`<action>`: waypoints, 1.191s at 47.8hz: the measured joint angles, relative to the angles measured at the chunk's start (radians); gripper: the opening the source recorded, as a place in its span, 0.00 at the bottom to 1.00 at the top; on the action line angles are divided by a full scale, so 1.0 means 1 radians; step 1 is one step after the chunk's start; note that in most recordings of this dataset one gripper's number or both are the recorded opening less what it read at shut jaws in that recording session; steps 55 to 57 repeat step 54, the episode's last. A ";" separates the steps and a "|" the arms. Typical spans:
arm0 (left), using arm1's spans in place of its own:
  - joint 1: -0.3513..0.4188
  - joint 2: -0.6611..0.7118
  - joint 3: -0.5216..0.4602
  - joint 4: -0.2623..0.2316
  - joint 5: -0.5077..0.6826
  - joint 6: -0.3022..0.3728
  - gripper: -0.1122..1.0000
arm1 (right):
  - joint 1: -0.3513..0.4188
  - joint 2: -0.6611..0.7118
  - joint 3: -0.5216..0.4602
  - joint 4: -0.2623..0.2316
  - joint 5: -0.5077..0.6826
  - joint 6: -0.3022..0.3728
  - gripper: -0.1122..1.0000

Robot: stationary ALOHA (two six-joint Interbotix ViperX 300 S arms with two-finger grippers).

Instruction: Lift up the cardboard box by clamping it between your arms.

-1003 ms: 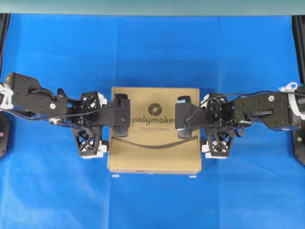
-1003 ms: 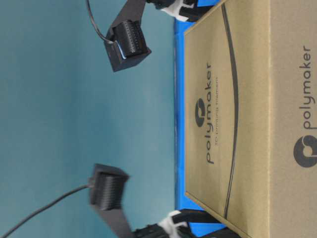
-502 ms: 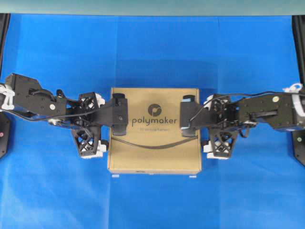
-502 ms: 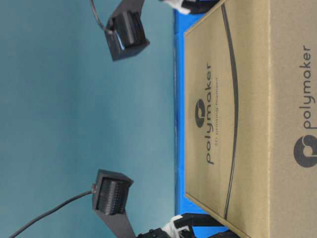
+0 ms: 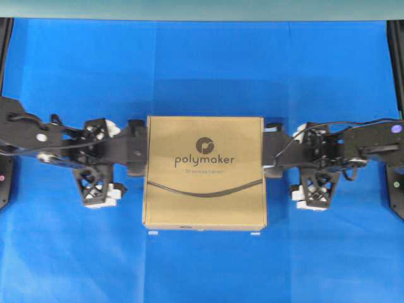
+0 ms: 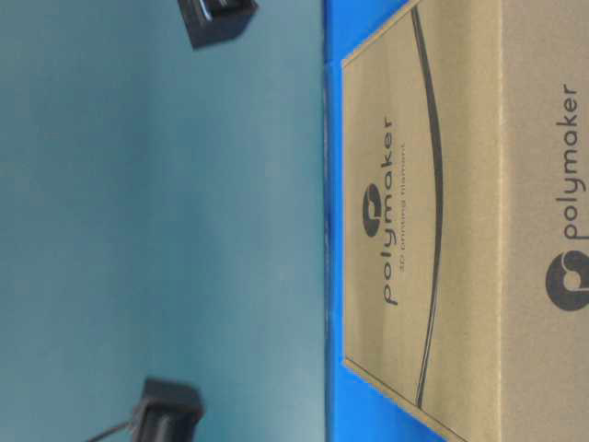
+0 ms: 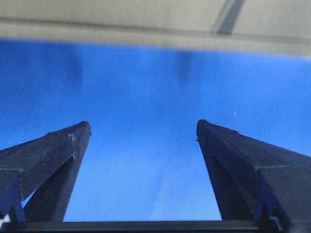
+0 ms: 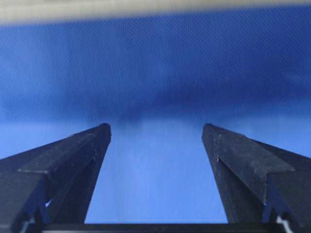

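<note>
The cardboard box lies flat on the blue cloth, brown with a dark "polymaker" logo and a curved line. It fills the right of the table-level view. My left gripper is just off the box's left side, open and empty. My right gripper is just off its right side, open and empty. In the left wrist view the gripper has its fingers spread over bare cloth, with the box's side a tan strip beyond. The right wrist view shows the gripper the same way, with the box beyond.
The blue cloth covers the table around the box. A teal wall runs along the back. Black frame posts stand at the far left and right edges. Two small white tabs lie at the box's front edge.
Both arms have drawn outward, away from each other. Their black front parts, which hung over the box's top, are now off it at its left and right sides. The box has not moved.
</note>
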 measured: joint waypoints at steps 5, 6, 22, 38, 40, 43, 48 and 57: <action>0.002 -0.066 0.028 0.000 0.005 0.002 0.88 | 0.000 -0.049 0.028 0.002 0.003 0.015 0.99; 0.000 -0.077 0.031 0.000 0.005 0.000 0.88 | 0.000 -0.060 0.032 0.002 0.003 0.018 0.99; 0.003 -0.207 0.080 -0.002 0.006 0.002 0.88 | -0.008 -0.273 0.112 0.002 0.005 0.048 0.99; 0.003 -0.299 0.086 -0.002 0.006 0.002 0.88 | -0.012 -0.423 0.155 0.002 0.002 0.051 0.99; 0.003 -0.313 0.086 -0.002 0.006 0.002 0.88 | -0.011 -0.437 0.160 0.002 0.000 0.051 0.99; 0.003 -0.341 0.089 -0.002 0.006 0.002 0.88 | -0.012 -0.457 0.163 0.002 -0.002 0.051 0.99; 0.003 -0.383 0.092 -0.002 0.006 0.002 0.88 | -0.012 -0.491 0.167 0.002 -0.003 0.051 0.99; 0.003 -0.425 0.100 -0.002 0.006 0.000 0.88 | -0.012 -0.545 0.183 0.002 -0.005 0.051 0.99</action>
